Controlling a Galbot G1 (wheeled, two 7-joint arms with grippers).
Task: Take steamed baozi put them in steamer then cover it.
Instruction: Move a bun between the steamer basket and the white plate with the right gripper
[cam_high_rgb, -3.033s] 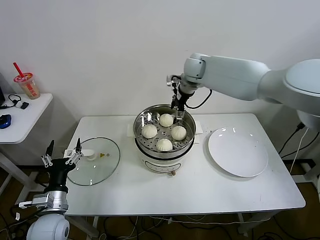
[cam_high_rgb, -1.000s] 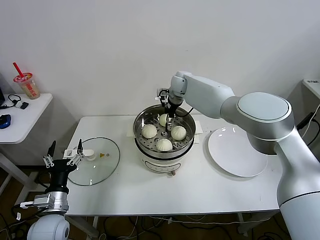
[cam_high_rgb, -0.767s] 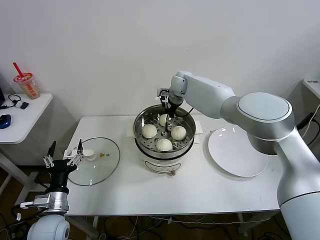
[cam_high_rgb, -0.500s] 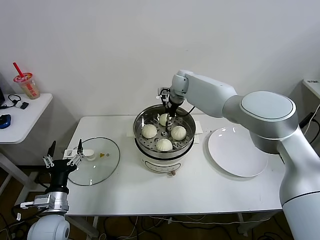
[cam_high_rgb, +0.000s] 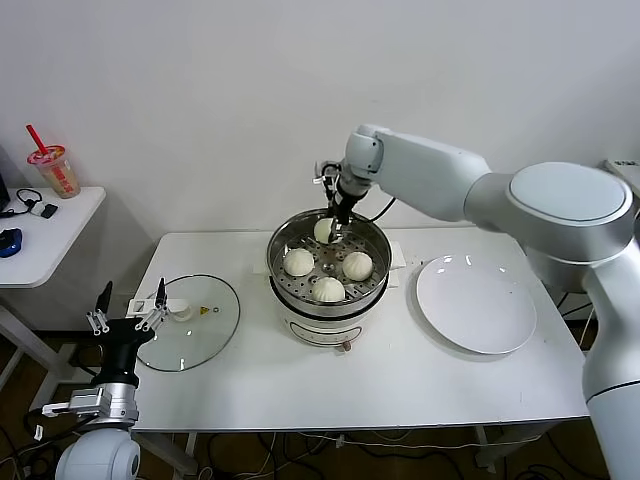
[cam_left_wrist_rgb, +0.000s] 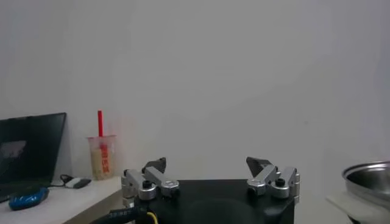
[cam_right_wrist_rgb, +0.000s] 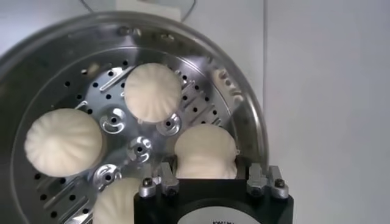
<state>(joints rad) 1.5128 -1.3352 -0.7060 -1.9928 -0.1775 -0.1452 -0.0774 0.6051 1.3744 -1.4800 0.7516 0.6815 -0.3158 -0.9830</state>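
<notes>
The steamer (cam_high_rgb: 300, 312) stands mid-table with the steamed baozi on its perforated tray. Three baozi lie at the left (cam_high_rgb: 298, 262), right (cam_high_rgb: 357, 265) and front (cam_high_rgb: 328, 289). My right gripper (cam_high_rgb: 334, 222) reaches down over the back of the pot and is shut on the fourth baozi (cam_high_rgb: 322, 231), held just above the tray. In the right wrist view this baozi (cam_right_wrist_rgb: 205, 152) sits pinched between my fingers (cam_right_wrist_rgb: 167, 182), over the steamer tray (cam_right_wrist_rgb: 140, 146). My left gripper (cam_high_rgb: 128, 318) is open and empty, parked off the table's left edge.
The flat glass lid (cam_high_rgb: 190, 322) with a white handle lies on the table left of the steamer. A white plate (cam_high_rgb: 477, 303) lies to the right. A side table (cam_high_rgb: 40, 235) with a drink cup (cam_high_rgb: 56, 170) stands at far left.
My right gripper went down into the steamer onto the back baozi, then rose a little. That baozi has shifted slightly up and left with it. The left arm has not moved.
</notes>
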